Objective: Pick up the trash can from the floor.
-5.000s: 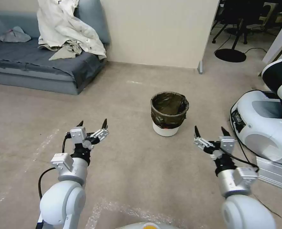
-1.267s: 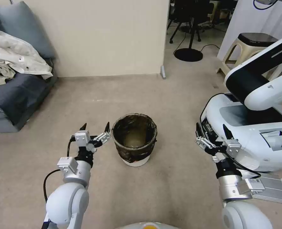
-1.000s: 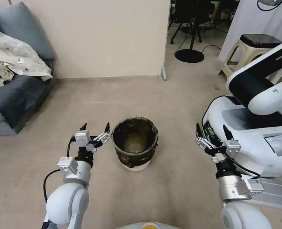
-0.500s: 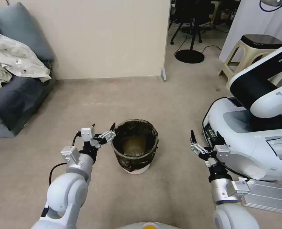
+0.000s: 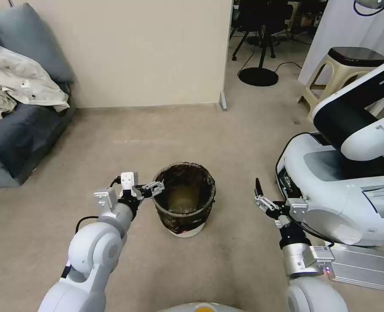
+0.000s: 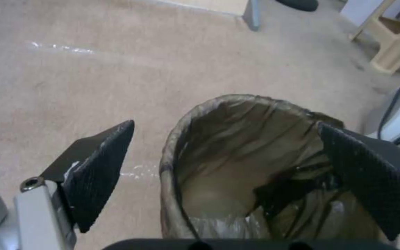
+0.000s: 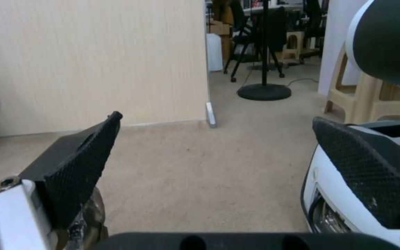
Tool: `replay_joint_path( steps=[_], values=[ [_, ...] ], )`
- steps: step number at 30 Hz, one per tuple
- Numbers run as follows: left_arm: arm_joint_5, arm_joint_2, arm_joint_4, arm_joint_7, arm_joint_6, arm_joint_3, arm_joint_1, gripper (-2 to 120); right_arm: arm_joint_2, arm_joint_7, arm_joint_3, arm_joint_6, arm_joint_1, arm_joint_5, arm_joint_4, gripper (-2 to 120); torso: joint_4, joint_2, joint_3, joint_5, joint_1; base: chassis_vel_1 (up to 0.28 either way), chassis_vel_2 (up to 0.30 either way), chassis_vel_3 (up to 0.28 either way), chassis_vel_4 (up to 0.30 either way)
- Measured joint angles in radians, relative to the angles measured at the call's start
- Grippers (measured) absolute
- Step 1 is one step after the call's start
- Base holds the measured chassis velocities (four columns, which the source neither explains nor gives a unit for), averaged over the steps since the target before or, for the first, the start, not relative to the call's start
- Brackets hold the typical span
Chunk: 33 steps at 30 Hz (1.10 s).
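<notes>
Left gripper (image 5: 150,189), fingers spread, sat at the bag-lined rim of the small round white plastic trash can (image 5: 183,202) standing upright on the beige carpeted floor (image 5: 226,260); the right gripper (image 5: 272,195), also spread, hung farther off. From the left wrist, the near rim of the trash can (image 6: 255,166) lay between the spread fingers (image 6: 100,166).

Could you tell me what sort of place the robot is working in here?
Probably an office or lab with a lounge corner: a grey upholstered sofa strewn with pale clothing, black wheeled office chairs beyond a beige partition wall, and another large white robot parked nearby.
</notes>
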Motion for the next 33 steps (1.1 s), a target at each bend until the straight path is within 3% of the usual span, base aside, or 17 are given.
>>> replay_joint_path(
  steps=[33],
  values=[
    [0.038,0.007,0.266,-0.063,0.014,0.105,-0.159,98,0.003,0.000,-0.006,-0.009,0.041,0.004,-0.046,100,0.0000,0.000,0.000,0.0001,0.000,0.000,0.000,0.000,0.000]
  ],
)
